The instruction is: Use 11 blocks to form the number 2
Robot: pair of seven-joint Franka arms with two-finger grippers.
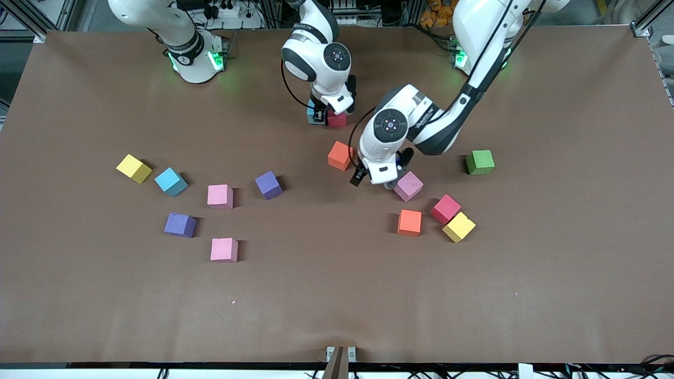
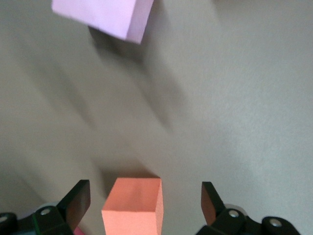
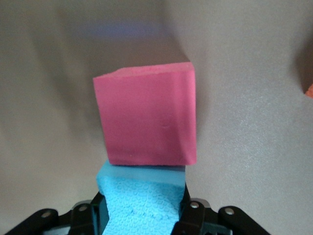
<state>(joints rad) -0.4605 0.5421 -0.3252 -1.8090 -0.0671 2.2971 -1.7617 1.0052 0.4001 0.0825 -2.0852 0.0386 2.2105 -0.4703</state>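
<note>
The right jaws (image 3: pixel 142 215) are clamped on a blue block (image 3: pixel 142 196), pressing it against a red block (image 3: pixel 146 117) that rests on the counter (image 1: pixel 337 305) in its farther middle part; in the front view this pair sits under the right wrist, the blue block (image 1: pixel 315 117) touching the red one (image 1: pixel 337 120). The left jaws (image 2: pixel 145 205) stand wide apart and empty, with an orange block (image 2: pixel 133 205) between them, not yet gripped; from the front that orange block (image 1: pixel 340 155) lies a little nearer the camera than the red-and-blue pair, and a pink block (image 1: pixel 409 186) lies just beside the left wrist. So the figure 2 seems barely begun: at most two blocks are together, and a third is about to be taken. The rest is scattered. Toward the right arm's end lie a yellow (image 1: pixel 134 168), a second blue (image 1: pixel 170 181), two purple (image 1: pixel 268 185) (image 1: pixel 180 225) and two more pink blocks (image 1: pixel 220 196) (image 1: pixel 224 249). Toward the left arm's end lie a second orange (image 1: pixel 409 222), a second red (image 1: pixel 446 209) and another yellow (image 1: pixel 458 227), those last two touching. A green cube (image 1: pixel 479 161) sits apart, farther back.
</note>
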